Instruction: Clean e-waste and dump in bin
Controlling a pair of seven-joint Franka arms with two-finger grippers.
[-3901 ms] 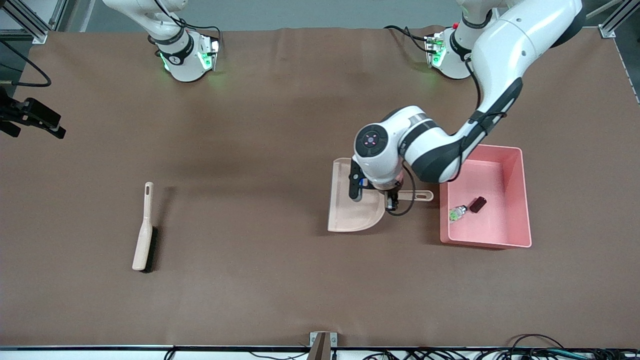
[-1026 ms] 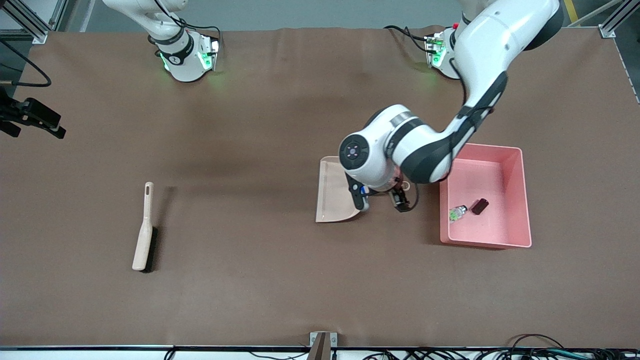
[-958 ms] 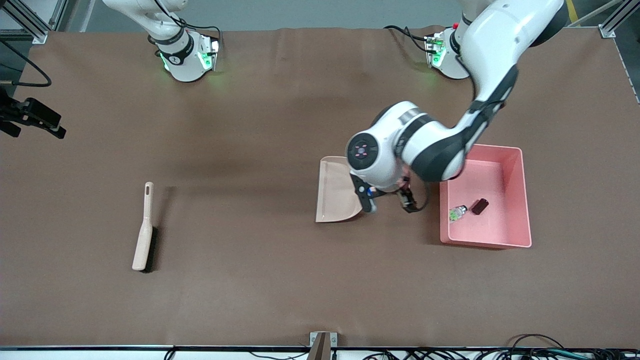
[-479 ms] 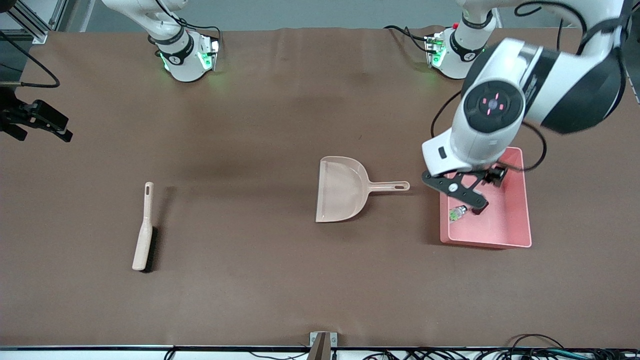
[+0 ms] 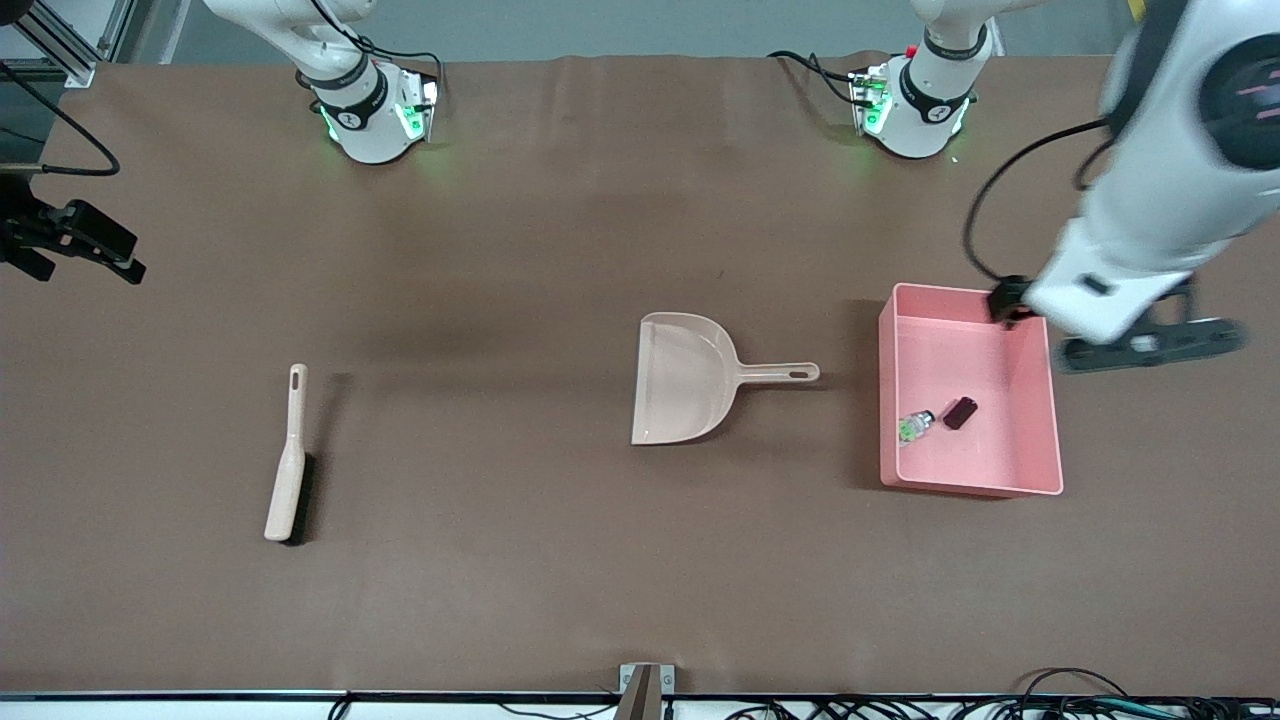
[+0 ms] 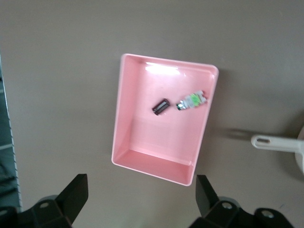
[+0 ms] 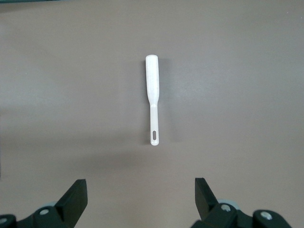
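No readable text, label, brand name, number or sign appears in any view; no object, robot arm or surface carries legible markings.

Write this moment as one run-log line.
e-waste: in bin | dustpan: on table | left gripper: open, over bin | right gripper: open, waiting
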